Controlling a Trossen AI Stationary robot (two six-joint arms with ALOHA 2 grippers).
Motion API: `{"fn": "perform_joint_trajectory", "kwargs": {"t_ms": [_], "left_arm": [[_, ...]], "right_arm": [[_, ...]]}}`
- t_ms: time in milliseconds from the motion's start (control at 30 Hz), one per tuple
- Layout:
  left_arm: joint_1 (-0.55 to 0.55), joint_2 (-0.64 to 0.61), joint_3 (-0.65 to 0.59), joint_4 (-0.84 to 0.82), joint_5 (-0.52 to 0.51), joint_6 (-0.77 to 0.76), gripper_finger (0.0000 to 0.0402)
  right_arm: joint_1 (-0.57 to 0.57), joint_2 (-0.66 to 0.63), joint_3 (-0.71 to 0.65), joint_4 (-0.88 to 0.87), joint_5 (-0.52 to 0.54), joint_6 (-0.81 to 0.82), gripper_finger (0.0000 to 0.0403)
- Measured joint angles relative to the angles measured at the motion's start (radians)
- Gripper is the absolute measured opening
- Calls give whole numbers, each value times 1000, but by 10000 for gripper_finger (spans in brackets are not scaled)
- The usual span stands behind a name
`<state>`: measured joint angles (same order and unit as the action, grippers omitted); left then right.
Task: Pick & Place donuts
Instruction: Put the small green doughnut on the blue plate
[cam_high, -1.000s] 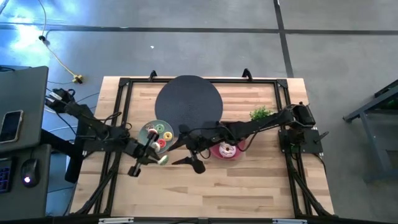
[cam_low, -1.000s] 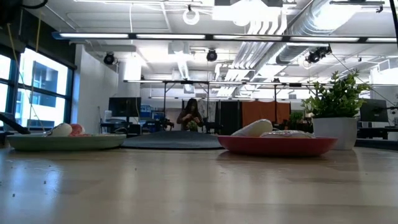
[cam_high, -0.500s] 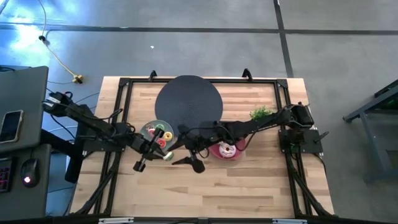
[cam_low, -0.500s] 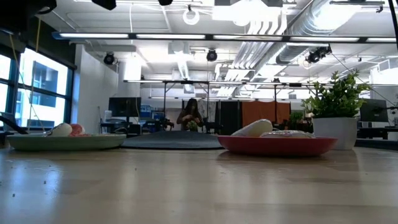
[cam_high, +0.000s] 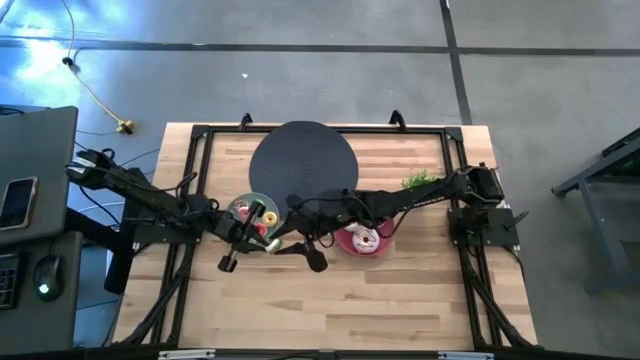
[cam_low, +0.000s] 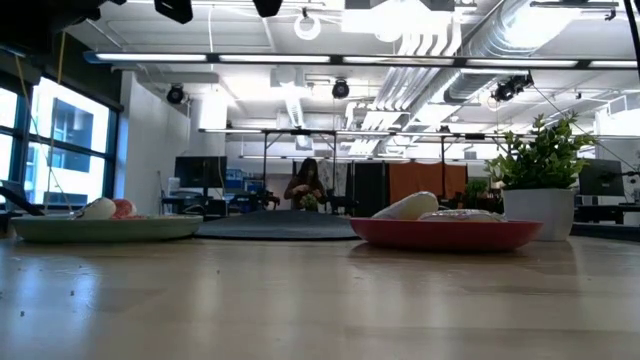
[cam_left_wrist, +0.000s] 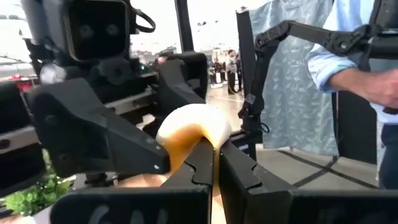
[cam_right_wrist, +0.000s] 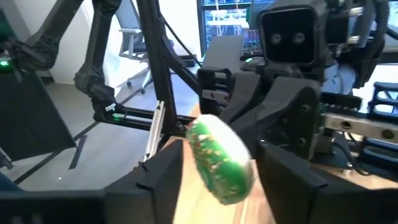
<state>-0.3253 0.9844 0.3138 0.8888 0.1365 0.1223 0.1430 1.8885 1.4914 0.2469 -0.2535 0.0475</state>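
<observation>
A mint-green iced donut (cam_right_wrist: 221, 158) with a cream underside (cam_left_wrist: 189, 127) hangs in the air between the two plates, shown in the high view as the donut (cam_high: 272, 245). My left gripper (cam_left_wrist: 214, 171) is shut on it. My right gripper (cam_right_wrist: 217, 186) faces the left one, open. Its fingers stand on either side of the donut without touching it. The grey-green plate (cam_high: 240, 203) holds several small donuts. The pink plate (cam_high: 352, 246) holds a pink and a white donut (cam_high: 366, 238). My left gripper pinches the mint-green donut by its rim (cam_left_wrist: 208, 143) between the two fingers. The fingers come level from the table's left side. The donut stands tilted on edge beyond the fingertips, lifted clear of the table.
A black round mat (cam_high: 303, 165) lies at the far middle of the table, and a small potted plant (cam_high: 420, 182) stands to its right. Bare wood runs along the near edge. A person's sleeve and hand (cam_left_wrist: 367, 68) show in the room beyond.
My left gripper has carried the donut toward the table's right and slightly toward the far edge, up to my right gripper. My right gripper has shifted a little toward the left, so its fingers now stand around the donut.
</observation>
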Motion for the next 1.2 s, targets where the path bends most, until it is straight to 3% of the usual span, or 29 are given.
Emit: {"fn": "perform_joint_trajectory", "kwargs": {"t_ms": [300,500,700,833,1067,1200], "left_arm": [[-2,0,-1,-31,-57,1,21],[-3,0,-3,-37,-83,-38,85],[-3,-4,-4,-40,-62,-72,170],[-5,-53,-1,-166,-45,-97,194],[-34,-250,0,-504,-221,-101,197],[-89,-395,1,-579,-388,-61,197]], "right_arm": [[-6,0,0,-30,-10,-3,73],[-6,-3,0,-71,13,-3,30],[-8,-4,0,-83,20,4,28],[-8,-2,1,-109,36,30,37],[-6,2,0,-251,32,83,32],[-16,2,0,-253,158,210,31]]}}
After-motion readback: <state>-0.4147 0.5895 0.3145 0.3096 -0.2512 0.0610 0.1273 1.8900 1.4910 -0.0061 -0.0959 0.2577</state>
